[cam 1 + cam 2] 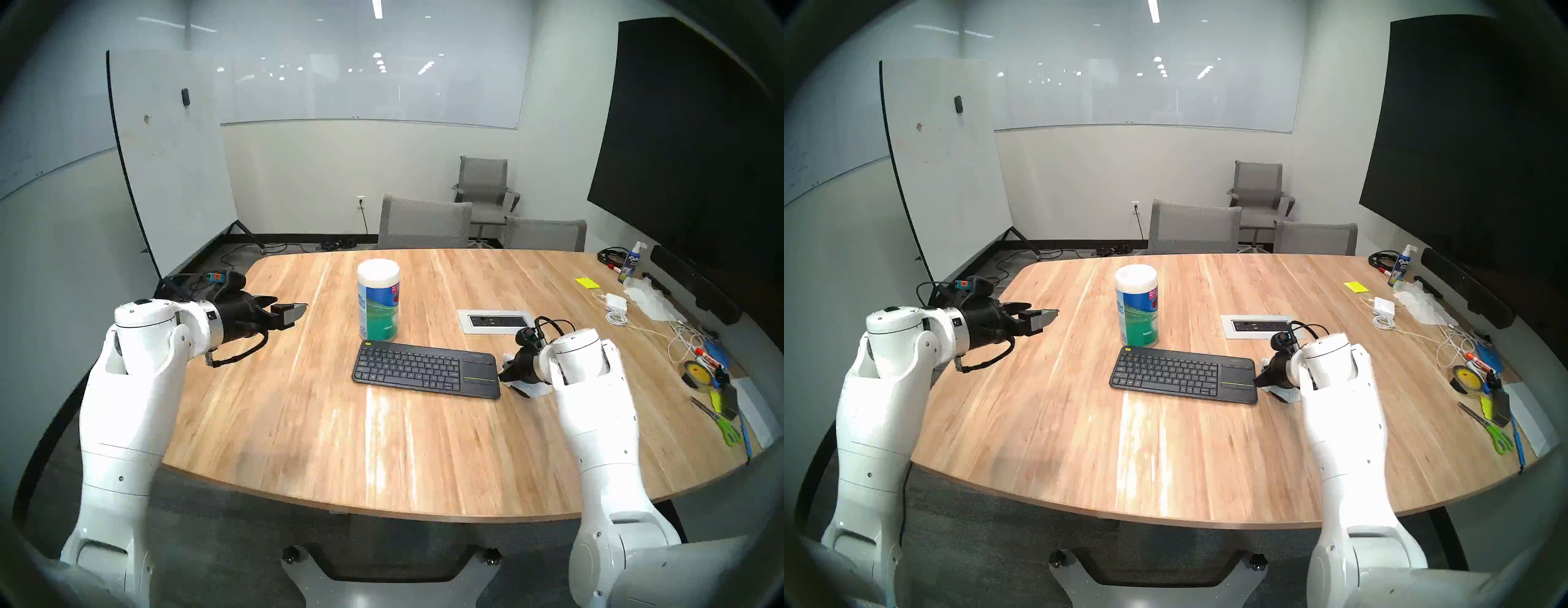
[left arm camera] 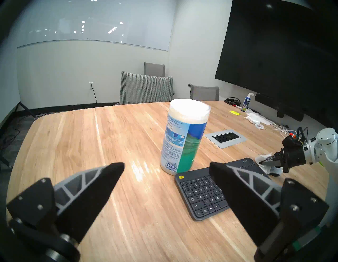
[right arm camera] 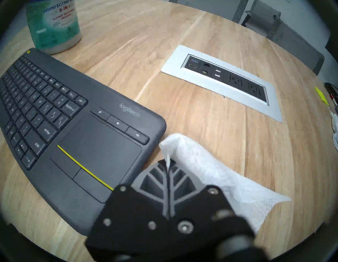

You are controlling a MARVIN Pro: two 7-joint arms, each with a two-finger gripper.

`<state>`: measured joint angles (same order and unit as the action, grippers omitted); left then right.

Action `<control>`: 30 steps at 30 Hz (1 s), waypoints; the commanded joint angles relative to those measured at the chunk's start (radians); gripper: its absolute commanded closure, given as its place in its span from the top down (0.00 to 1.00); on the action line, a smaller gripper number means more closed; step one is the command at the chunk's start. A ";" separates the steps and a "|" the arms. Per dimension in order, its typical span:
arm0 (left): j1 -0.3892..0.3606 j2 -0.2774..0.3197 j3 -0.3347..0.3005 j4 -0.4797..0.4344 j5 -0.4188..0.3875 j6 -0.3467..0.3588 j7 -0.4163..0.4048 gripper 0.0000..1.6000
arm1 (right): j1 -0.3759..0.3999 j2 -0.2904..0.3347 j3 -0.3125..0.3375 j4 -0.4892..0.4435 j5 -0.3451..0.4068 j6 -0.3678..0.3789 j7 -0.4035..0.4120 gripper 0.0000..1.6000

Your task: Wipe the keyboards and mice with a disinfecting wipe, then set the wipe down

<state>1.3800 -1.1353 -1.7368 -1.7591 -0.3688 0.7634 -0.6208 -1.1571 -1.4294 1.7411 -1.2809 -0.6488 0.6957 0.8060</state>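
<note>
The dark-grey keyboard (image 1: 424, 369) (image 3: 73, 128) lies flat mid-table, touchpad end toward my right arm. Just off that end, my right gripper (image 1: 505, 375) (image 3: 167, 162) is shut on a corner of the white disinfecting wipe (image 1: 536, 388) (image 3: 219, 173). The wipe drapes down over a rounded bump on the table. The mice are hidden; a small dark shape peeks from under the wipe, and I cannot tell what it is. My left gripper (image 1: 297, 312) (image 2: 166, 168) hovers open and empty over the table's left side, far from the keyboard.
A white-lidded blue-green canister (image 1: 379, 305) stands right behind the keyboard's left end. A silver outlet panel (image 1: 494, 321) is set into the table behind the right gripper. Cables, tape (image 1: 695, 373), scissors (image 1: 727, 429) and a tissue heap (image 1: 649, 301) crowd the right edge. Chairs (image 1: 424, 223) stand beyond.
</note>
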 commanded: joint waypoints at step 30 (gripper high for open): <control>-0.013 -0.002 -0.003 -0.024 -0.002 -0.004 0.001 1.00 | 0.114 -0.080 -0.018 -0.011 0.021 0.046 -0.029 0.00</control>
<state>1.3800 -1.1353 -1.7368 -1.7591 -0.3688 0.7634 -0.6211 -1.0540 -1.4847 1.7368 -1.2395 -0.6329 0.7270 0.7669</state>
